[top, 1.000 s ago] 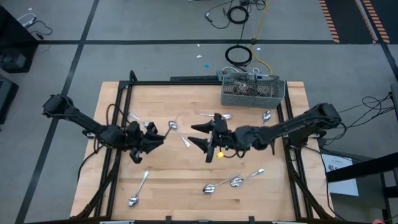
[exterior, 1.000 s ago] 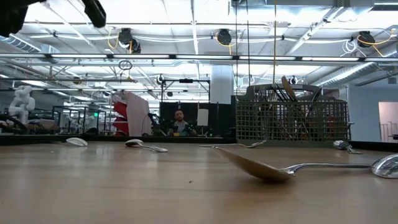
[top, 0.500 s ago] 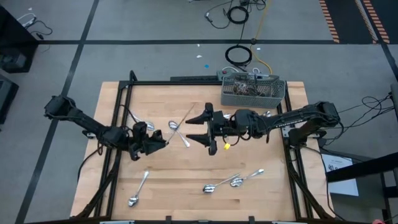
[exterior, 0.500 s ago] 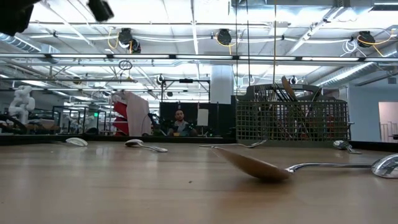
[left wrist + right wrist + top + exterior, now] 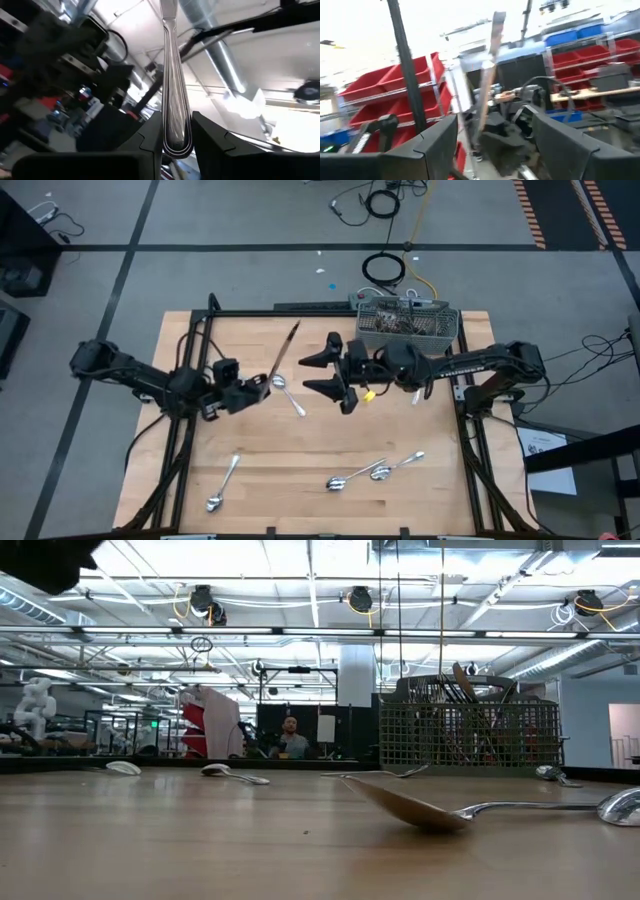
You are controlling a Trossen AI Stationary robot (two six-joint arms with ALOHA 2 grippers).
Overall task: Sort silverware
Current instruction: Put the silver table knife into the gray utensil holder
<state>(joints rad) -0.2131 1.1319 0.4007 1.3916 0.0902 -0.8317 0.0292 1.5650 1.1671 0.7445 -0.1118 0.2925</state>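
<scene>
The left gripper [image 5: 262,388], left of centre in the overhead picture, is clamped on the end of a long piece of silverware [image 5: 284,352], likely a knife; its handle [image 5: 175,100] sits pinched between the two dark fingers [image 5: 150,135] and the shaft slants up toward the frame's top. Just right of it the right gripper [image 5: 328,372] faces that piece with its fingers spread wide, holding nothing, apparently set up for a handover. Beyond, the wire-mesh basket [image 5: 372,334] stands at the table's [image 5: 300,450] top edge, already holding cutlery. Loose spoons lie around: one [image 5: 290,394] under the raised piece, one [image 5: 224,484] at lower left, a pair [image 5: 375,470] at lower right.

The risk I'd watch: the grip is on the very tip, so if the right fingers close off-line, or the left lets go early, the piece could swivel and drop
</scene>
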